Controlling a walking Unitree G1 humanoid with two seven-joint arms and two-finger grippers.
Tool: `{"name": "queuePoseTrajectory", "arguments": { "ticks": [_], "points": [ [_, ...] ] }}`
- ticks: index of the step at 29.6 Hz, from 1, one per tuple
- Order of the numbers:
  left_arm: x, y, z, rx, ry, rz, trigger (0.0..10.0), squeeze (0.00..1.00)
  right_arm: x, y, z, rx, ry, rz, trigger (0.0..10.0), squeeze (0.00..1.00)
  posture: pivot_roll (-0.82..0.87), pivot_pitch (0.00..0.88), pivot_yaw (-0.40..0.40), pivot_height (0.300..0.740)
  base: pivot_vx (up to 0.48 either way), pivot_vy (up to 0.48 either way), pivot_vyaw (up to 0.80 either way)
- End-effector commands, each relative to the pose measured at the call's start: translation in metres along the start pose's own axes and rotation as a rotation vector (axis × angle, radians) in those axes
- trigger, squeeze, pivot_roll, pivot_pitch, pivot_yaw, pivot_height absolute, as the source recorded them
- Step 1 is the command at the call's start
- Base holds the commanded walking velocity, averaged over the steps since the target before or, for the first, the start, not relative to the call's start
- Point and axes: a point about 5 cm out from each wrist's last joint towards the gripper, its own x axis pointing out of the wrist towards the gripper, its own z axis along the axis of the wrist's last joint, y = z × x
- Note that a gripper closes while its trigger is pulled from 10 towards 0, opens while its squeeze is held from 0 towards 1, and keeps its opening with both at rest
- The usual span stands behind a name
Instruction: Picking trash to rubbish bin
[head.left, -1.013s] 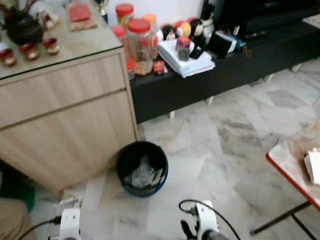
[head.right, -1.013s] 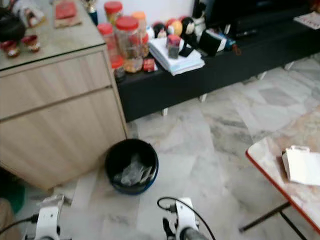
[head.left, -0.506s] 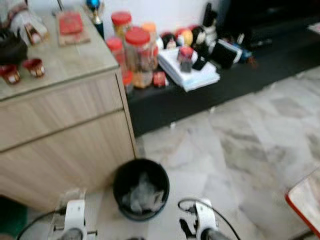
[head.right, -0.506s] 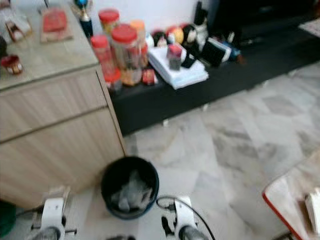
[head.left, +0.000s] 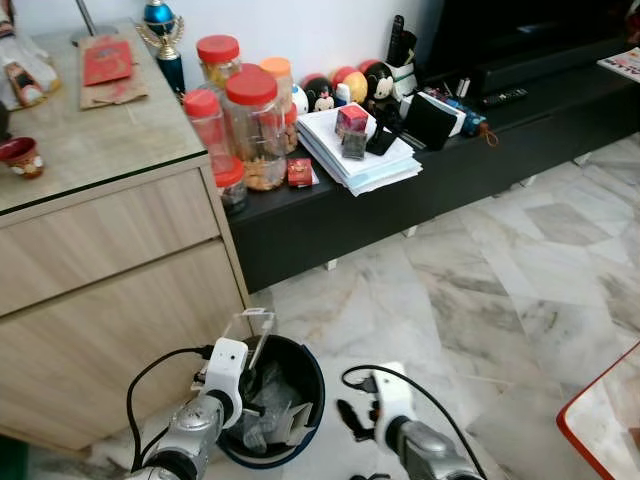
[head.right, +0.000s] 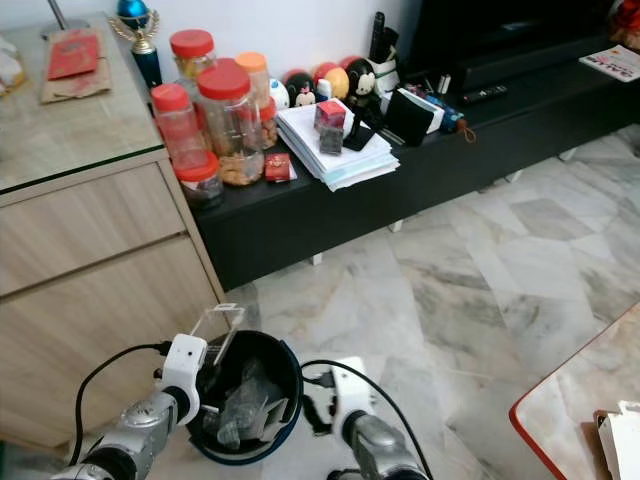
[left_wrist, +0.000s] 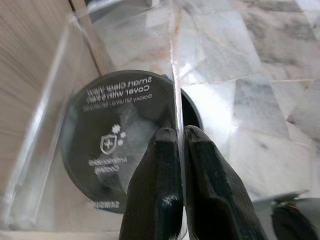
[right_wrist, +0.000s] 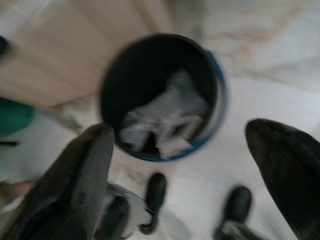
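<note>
A black rubbish bin (head.left: 312, 372) with a blue rim stands on the marble floor against the wooden cabinet, crumpled wrappers inside it. My left gripper (left_wrist: 178, 134) is shut on the edge of a clear plastic package (head.left: 250, 332), held upright over the bin's far-left rim. Through the plastic, the left wrist view shows the bin (left_wrist: 90, 150) below and reversed print. My right gripper (right_wrist: 179, 131) hovers just right of the bin, open wide, with nothing between its fingers (right_wrist: 87, 170). The bin's mouth (right_wrist: 150, 65) lies ahead of it.
The wooden cabinet (head.left: 120, 260) rises at the left. A low black bench (head.left: 470, 160) behind carries jars, stacked papers and toys. A red-edged table corner (head.left: 600, 420) juts in at the lower right. Open marble floor (head.left: 480, 290) lies to the right of the bin.
The camera has swung and come closer to the bin. Both arms have risen into view; the left gripper with the clear package now sits over the bin's rim.
</note>
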Motion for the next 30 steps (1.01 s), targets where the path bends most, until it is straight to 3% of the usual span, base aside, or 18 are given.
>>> {"name": "queuePoseTrajectory", "arguments": {
  "ticks": [1,3,6,12,13,14,15,16,30],
  "points": [
    [0.001,0.001,0.0,-0.008,0.018,-0.008,10.0,0.0,0.003,0.006,0.008,0.0,-0.012,0.074,10.0,0.0,0.1,0.114,0.007,0.74,0.0,0.0,0.0],
    [0.001,0.004,0.004,-0.035,0.005,-0.004,10.0,0.0,0.006,0.014,0.016,-0.013,-0.023,0.134,10.0,0.0,0.1,0.109,0.005,0.74,0.0,0.0,0.0],
    [0.001,0.005,0.004,-0.007,0.008,-0.015,10.0,0.0,0.008,0.022,0.024,0.001,-0.05,0.212,10.0,0.0,0.1,0.105,0.001,0.74,0.0,0.0,0.0],
    [0.0,0.008,0.008,-0.051,-0.015,-0.024,10.0,0.0,0.01,0.029,0.03,-0.025,-0.066,0.268,10.0,0.0,0.11,0.109,-0.006,0.74,0.0,0.0,0.0],
    [0.0,0.008,0.008,-0.058,-0.017,-0.025,10.0,0.18,0.01,0.029,0.03,-0.03,-0.064,0.262,10.0,0.0,0.11,0.111,-0.007,0.74,0.0,0.0,0.0],
    [0.0,0.007,0.008,-0.062,-0.015,-0.029,10.0,0.54,0.01,0.028,0.03,-0.036,-0.058,0.254,10.0,0.0,0.11,0.112,-0.009,0.74,0.0,0.0,0.0],
    [0.0,0.007,0.008,-0.062,-0.015,-0.029,10.0,0.54,0.01,0.028,0.03,-0.036,-0.058,0.254,10.0,0.0,0.11,0.112,-0.009,0.74,0.0,0.0,0.0],
    [0.001,0.007,0.008,-0.053,-0.009,-0.037,10.0,0.98,0.009,0.027,0.03,-0.033,-0.056,0.259,10.0,0.0,0.11,0.118,-0.012,0.74,0.0,0.0,0.0],
    [-0.001,0.015,0.01,-0.053,-0.034,0.028,10.0,1.0,0.006,0.02,0.028,-0.011,-0.07,0.25,10.0,0.0,0.11,0.135,-0.028,0.74,0.0,0.0,0.0]
  ]
}}
